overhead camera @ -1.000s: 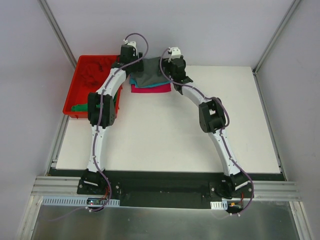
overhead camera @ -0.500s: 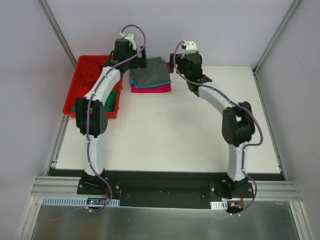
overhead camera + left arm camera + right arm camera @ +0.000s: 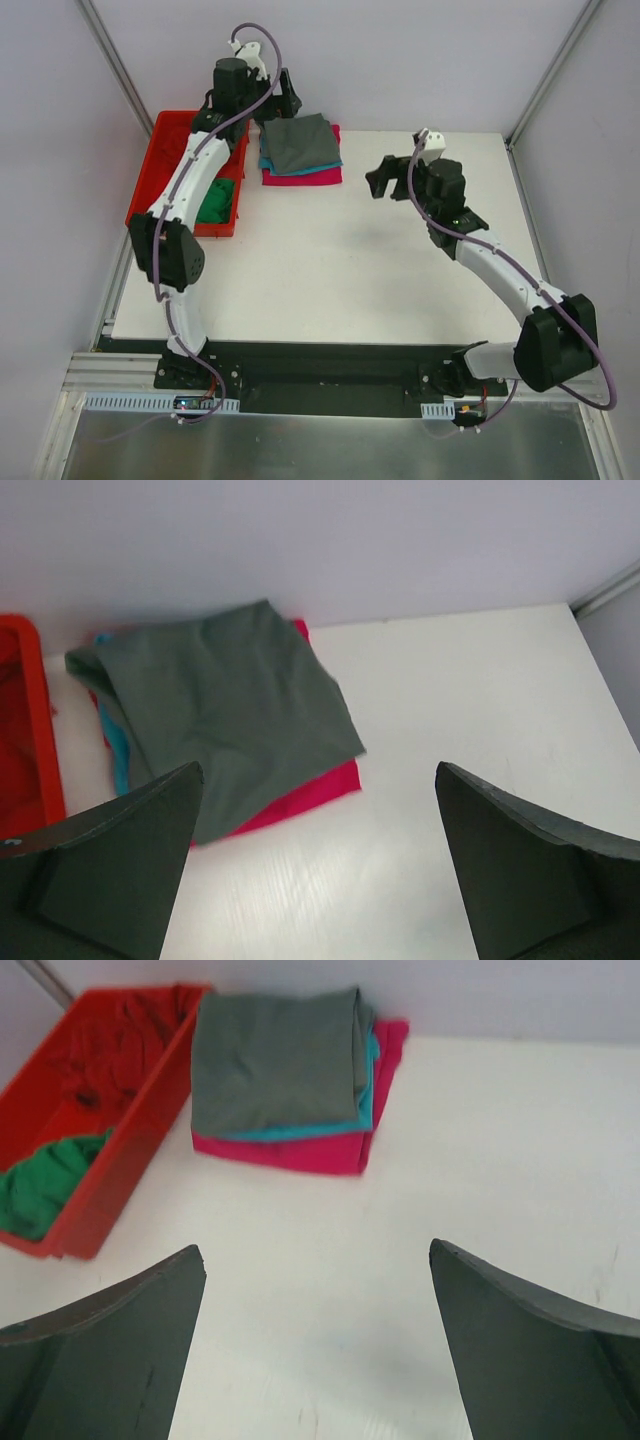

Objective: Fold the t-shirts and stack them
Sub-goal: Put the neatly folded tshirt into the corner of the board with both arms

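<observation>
Upper left of frame: red bin (image 3: 135, 1175) holds green shirt (image 3: 213, 206) at its lower end, red shirt (image 3: 130, 1035) above it. Left gripper (image 3: 286, 98), spread and empty, hangs by the 3-shirt stack (image 3: 300, 150) just right of the bin, so nearer; right gripper (image 3: 383, 178), likewise spread, mid-table.

You have three plain, unpatterned shirts to log: a dark grey shirt (image 3: 300, 143), a teal shirt (image 3: 300, 1132) showing only as a thin edge, and a magenta shirt (image 3: 305, 178). Record the bin (image 3: 130, 1160) as glossy red. In it you have a green shirt (image 3: 40, 1185) and a red shirt (image 3: 120, 1045) close to the bin's own shade. Your table (image 3: 330, 270) is plain white. The left arm (image 3: 190, 180) and right arm (image 3: 500, 265) are white with black joints. The cables (image 3: 255, 35) are purple and the walls (image 3: 400, 60) pale grey.
</observation>
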